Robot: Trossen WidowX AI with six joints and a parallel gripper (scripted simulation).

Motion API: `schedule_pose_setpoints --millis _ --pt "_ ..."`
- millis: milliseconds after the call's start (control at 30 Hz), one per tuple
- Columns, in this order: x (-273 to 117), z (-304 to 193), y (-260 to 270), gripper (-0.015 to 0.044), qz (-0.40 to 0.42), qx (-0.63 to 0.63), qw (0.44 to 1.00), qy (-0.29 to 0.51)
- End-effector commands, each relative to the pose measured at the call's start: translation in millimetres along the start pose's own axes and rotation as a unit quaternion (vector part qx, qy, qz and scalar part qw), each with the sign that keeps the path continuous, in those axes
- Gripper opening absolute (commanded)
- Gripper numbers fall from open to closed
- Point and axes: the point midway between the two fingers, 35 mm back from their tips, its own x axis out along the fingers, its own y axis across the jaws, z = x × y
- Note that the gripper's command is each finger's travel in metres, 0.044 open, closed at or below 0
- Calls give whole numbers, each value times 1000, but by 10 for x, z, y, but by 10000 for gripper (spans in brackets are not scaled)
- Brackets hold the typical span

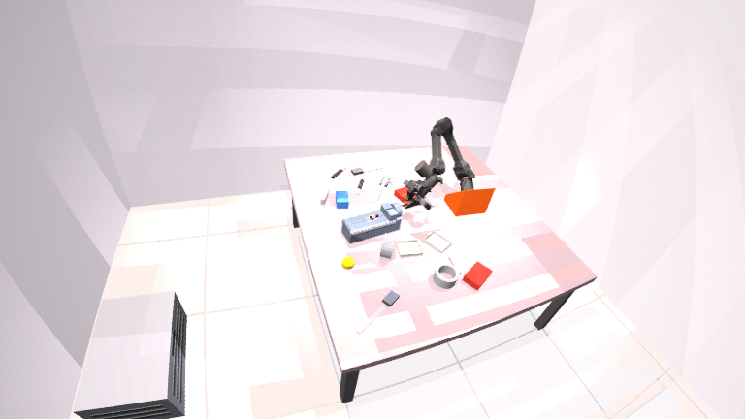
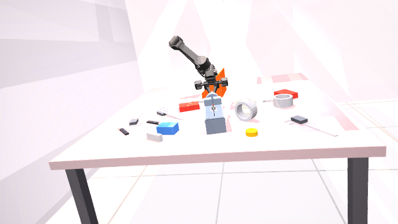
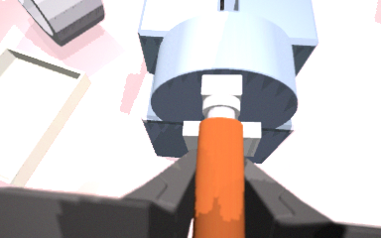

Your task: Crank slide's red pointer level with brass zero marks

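Note:
The blue-grey machine [image 1: 373,226] [image 2: 215,125] [image 3: 223,45] stands on the table, its round drum facing my arm. A small red pointer [image 1: 376,215] [image 2: 213,105] shows on its top. It appears slightly on the crank side of the small yellow-and-black marking; the brass marks are too small to judge exact level. The crank's orange handle [image 3: 219,149] points toward the wrist camera from a white fitting, high on the drum face, with a white bar lower behind it. My gripper [image 1: 407,204] [image 2: 211,91] [image 3: 214,161] is shut on the handle, which hides part of the fingertips.
An orange panel [image 1: 469,203] [image 2: 222,85] stands near the arm's base. A red block [image 1: 401,193] [image 2: 188,107] lies beside the gripper. A blue block [image 1: 341,200] [image 2: 167,128], a yellow disc [image 1: 348,262] [image 2: 251,132] and an upright grey ring [image 2: 253,111] are near the machine.

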Motion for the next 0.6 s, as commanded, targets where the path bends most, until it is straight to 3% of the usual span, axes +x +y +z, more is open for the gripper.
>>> schedule_pose_setpoints --millis 0,567 --pt "5 -10 92 0 12 -7 1000 -1" --pt "26 -29 143 0 12 -6 1000 -1"
